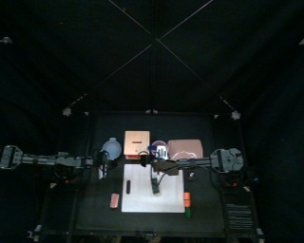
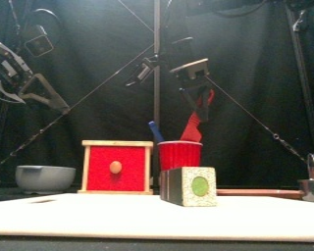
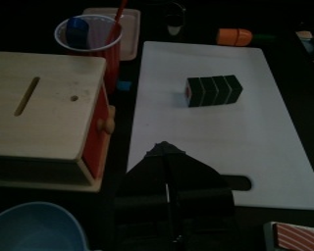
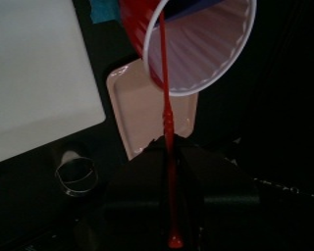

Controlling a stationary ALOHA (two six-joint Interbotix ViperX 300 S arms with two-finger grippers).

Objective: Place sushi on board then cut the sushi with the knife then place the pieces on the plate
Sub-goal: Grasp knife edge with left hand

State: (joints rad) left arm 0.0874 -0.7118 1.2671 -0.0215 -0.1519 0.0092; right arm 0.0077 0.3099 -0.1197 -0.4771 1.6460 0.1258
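The dark green sushi roll [image 2: 188, 185] stands uncut on the white board [image 2: 146, 214]; the left wrist view also shows the roll [image 3: 214, 90] on the board [image 3: 238, 137]. My right gripper [image 2: 196, 90] hangs above the red cup [image 2: 181, 157], shut on the red knife [image 2: 192, 125], whose blade still reaches into the cup. In the right wrist view the red knife [image 4: 164, 137] runs from the jaws to the cup [image 4: 199, 44]. The blue knife [image 2: 154, 130] stays in the cup. The pink tray [image 4: 140, 103] lies beside the cup. My left gripper [image 3: 164, 152] hovers shut at the board's left edge.
The wooden box with the red drawer [image 2: 118, 167] stands left of the cup, and the blue-grey bowl [image 2: 44, 177] lies further left. A metal cutter [image 4: 78, 175] sits near the tray. Small toy foods [image 1: 188, 199] lie beside the board.
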